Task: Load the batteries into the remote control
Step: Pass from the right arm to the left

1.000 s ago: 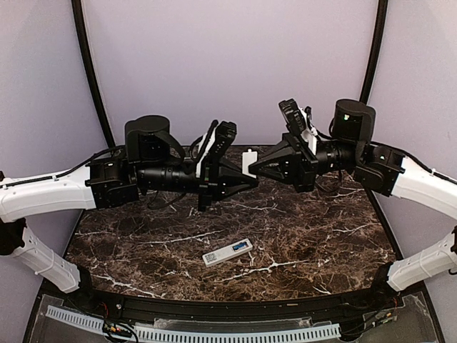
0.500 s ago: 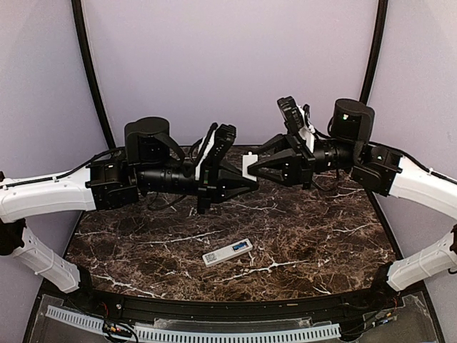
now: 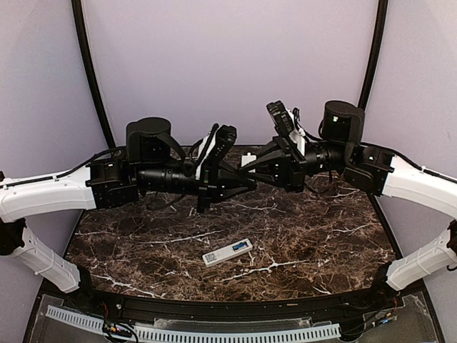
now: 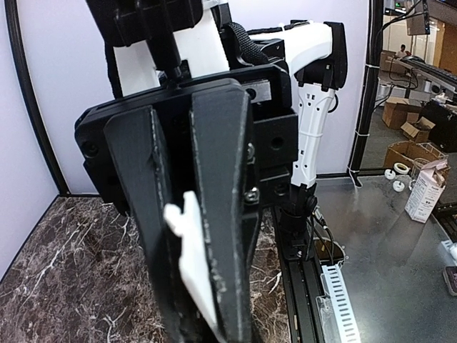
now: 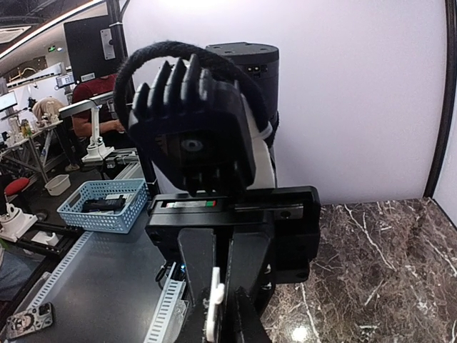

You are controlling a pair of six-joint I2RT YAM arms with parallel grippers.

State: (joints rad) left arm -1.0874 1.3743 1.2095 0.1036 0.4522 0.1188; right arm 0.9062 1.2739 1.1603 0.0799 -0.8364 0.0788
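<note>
Above the surface [image 3: 321, 236], the left end effector [image 3: 250, 181] clamps a white plate [image 4: 193, 250], with the right end effector [image 3: 248, 166] narrow around it too; the remote control [image 3: 228, 252] lies below. Opposed pulling could snap or drop the plate.

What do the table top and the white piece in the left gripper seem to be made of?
Table top: dark brown marble or an imitation, glossy; white veins and a light reflection show. White piece in the left gripper: probably moulded plastic, matte; thin, opaque, evenly white.
</note>
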